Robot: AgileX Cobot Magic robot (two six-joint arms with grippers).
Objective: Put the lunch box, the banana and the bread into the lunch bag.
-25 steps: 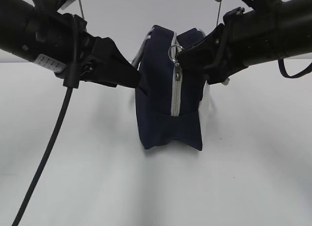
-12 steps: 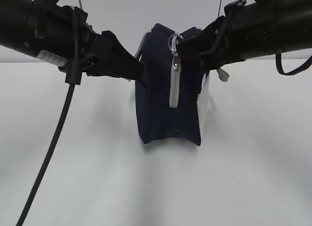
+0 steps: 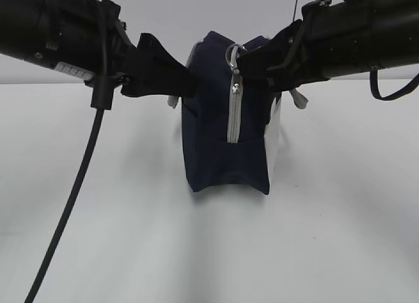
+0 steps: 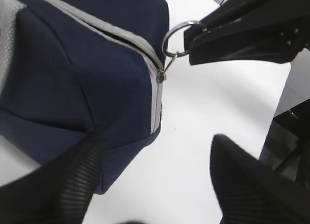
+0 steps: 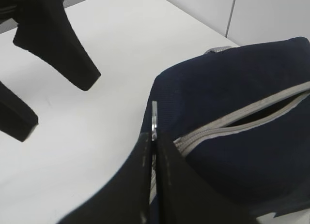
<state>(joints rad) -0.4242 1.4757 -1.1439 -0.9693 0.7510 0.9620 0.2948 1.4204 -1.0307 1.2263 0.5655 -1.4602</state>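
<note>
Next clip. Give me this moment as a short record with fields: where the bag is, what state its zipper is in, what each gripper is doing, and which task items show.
bag: navy lunch bag standing on the white table
zipper: grey zipper partly open along the top, per the right wrist view
ring pull: metal ring pull pinched by the right gripper
right gripper: shut on the ring pull
left gripper: left gripper open, jaws spread around the bag's corner, not gripping
lunch box, banana, bread: none in view

Lunch bag [image 3: 222, 152] interior hidden behind navy fabric; bag cut by left wrist view edge; ring pull [image 5: 154, 118] partly buried between right tool [image 5: 154, 137] tips.
</note>
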